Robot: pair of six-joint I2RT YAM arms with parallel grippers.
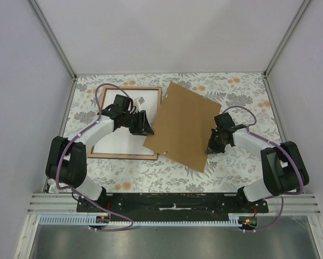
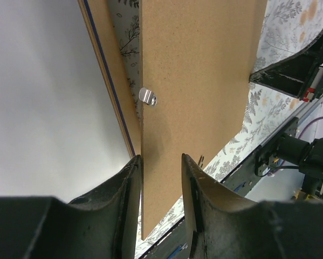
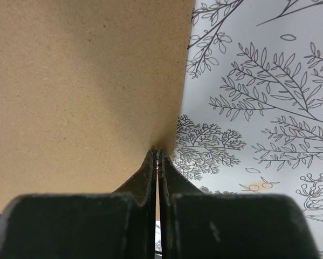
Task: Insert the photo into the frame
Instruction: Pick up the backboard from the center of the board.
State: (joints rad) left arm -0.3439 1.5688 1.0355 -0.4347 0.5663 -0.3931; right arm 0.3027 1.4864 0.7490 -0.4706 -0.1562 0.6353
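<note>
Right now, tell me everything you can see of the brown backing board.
The backing board is a thin, flat rectangle of plain brown material that looks like fibreboard, set askew at mid-table. Its left corner overlaps the right rim of the frame. A small metal clip sits on its face. The right fingers are shut and rest against it at its right edge, and the open left fingers straddle its left edge.

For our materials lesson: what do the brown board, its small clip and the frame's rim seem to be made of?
The board looks like pressed fibreboard: matt, finely speckled, no grain. Its clip is shiny silver, probably metal. The frame rim is light brown, wood-like; grain too small to confirm.
</note>
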